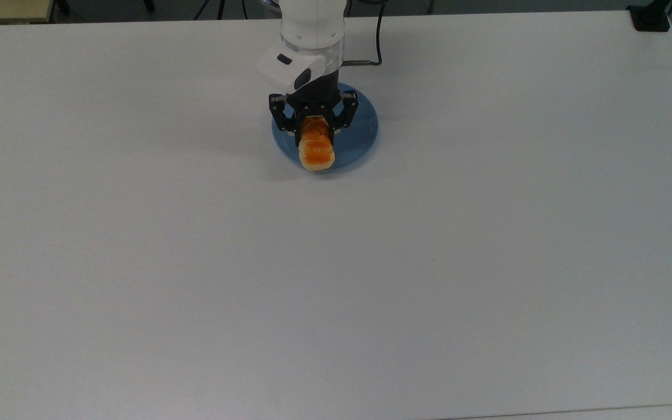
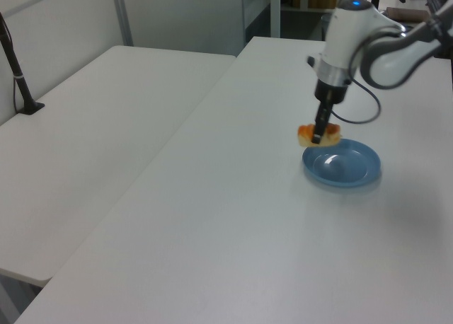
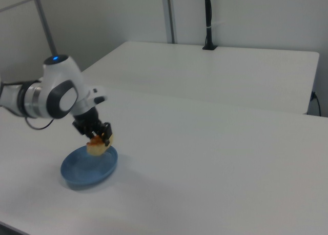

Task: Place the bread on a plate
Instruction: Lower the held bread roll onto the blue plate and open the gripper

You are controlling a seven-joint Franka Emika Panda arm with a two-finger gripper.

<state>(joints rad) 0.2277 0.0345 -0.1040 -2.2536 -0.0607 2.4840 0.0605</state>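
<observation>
The hand (image 1: pixel 314 129) is clamped around the middle of the bread (image 1: pixel 315 153), which hangs in the air above the plate (image 1: pixel 359 137), one end reaching toward the plate's near rim in the top view. I judge that letting go from this height, this far off centre, could drop the loaf on the rim and roll it onto the surface (image 1: pixel 487 233). The surface lies bare around the plate, its edges well apart from it, so moving inward and down looks unobstructed.
</observation>
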